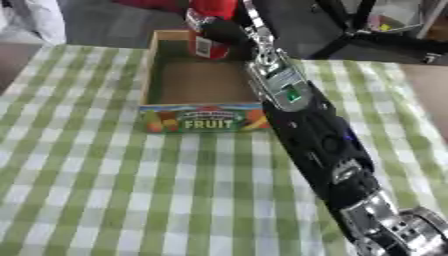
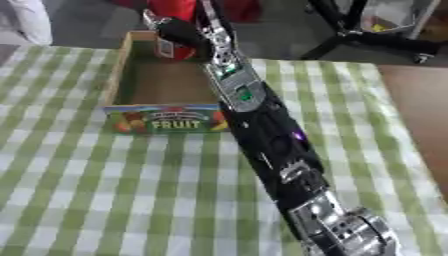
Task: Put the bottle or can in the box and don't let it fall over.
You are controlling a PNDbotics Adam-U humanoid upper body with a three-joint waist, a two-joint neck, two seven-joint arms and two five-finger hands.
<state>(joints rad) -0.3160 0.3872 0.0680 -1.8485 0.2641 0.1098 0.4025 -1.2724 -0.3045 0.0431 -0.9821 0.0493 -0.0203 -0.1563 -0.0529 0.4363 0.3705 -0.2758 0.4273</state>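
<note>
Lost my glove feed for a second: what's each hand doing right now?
Right hand: shut on the red can, upright at the far end of the fruit box.
Left hand: not in view.

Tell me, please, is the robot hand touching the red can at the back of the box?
Touching. In the left eye view the right robot hand wraps round the red can at the far end of the box.

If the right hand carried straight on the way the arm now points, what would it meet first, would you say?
Probably the box's far wall or the floor beyond it. The right hand already holds the red container at the box's far end; depth there is unclear.
</note>
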